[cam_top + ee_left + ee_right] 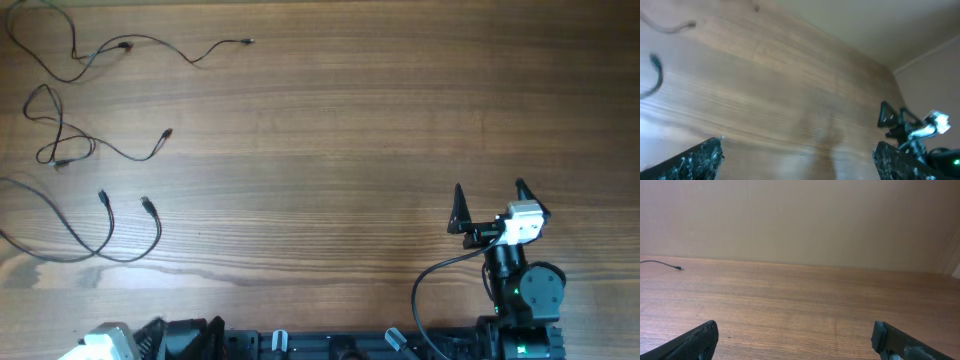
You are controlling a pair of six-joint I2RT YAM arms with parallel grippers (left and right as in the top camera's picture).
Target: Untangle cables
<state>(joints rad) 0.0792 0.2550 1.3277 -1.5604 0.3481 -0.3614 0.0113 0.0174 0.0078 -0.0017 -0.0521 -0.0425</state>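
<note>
Both jaws stand wide, holding nothing. The cables (103,198), upper left of the counter (350,120), look light and limp; I'd pinch one strand beside its plug end (167,132).

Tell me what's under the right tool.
Only bare wooden table shows beneath the open right tool. The cables lie far off at the table's other end. What the arm itself covers is hidden.

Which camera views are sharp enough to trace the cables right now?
Overhead: evenly lit, no harsh glare, cables crisp against the table. Left wrist: smeared and soft, only a couple of cable ends show. Right wrist: fairly sharp, but just one plug tip at far left.
</note>
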